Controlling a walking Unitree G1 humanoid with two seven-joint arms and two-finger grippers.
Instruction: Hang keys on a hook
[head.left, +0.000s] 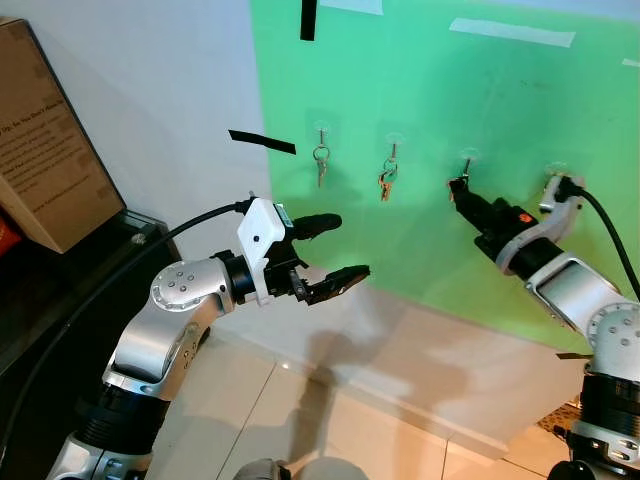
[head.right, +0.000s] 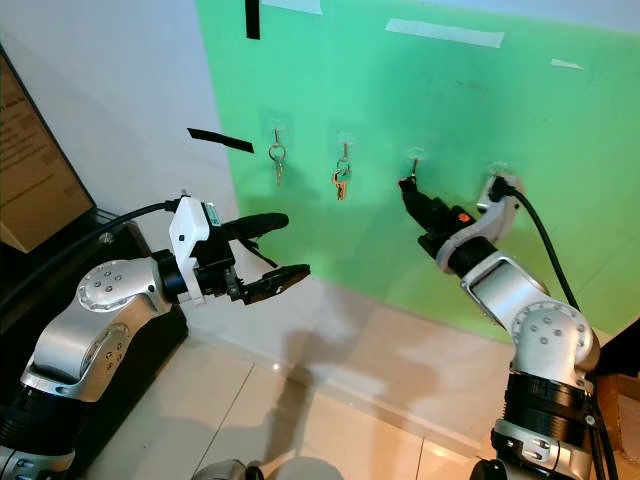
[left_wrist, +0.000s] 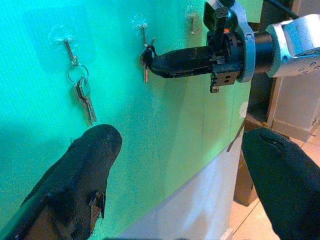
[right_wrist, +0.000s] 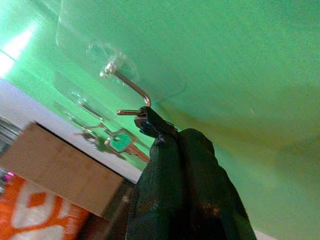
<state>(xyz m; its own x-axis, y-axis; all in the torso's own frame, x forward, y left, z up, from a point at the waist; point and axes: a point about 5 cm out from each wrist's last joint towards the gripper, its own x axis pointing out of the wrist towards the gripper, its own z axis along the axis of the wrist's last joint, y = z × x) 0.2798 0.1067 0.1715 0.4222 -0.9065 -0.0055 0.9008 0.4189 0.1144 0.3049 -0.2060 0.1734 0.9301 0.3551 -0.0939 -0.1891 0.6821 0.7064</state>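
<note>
While the left hand (head.left: 335, 246) hangs spread, the right hand (right_wrist: 150, 122) pinches keys (left_wrist: 145, 57) at a hook (right_wrist: 131, 86).

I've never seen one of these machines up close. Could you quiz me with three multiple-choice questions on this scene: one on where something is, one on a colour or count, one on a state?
1. Where is the right tool?
A. At the third hook from the left
B. Down by the floor
C. On the cardboard box

2. How many hooks already carry hanging keys, apart from the one the right tool is at?
A. None
B. Two
C. Four

3. How is the left tool?
A. Shut on keys
B. Open, holding nothing
C. Pressed flat to the wall

Answers:
1 A, its tip sits at the third hook.
2 B, the first keys and second keys hang on the green board.
3 B, its fingers stand apart.
</note>
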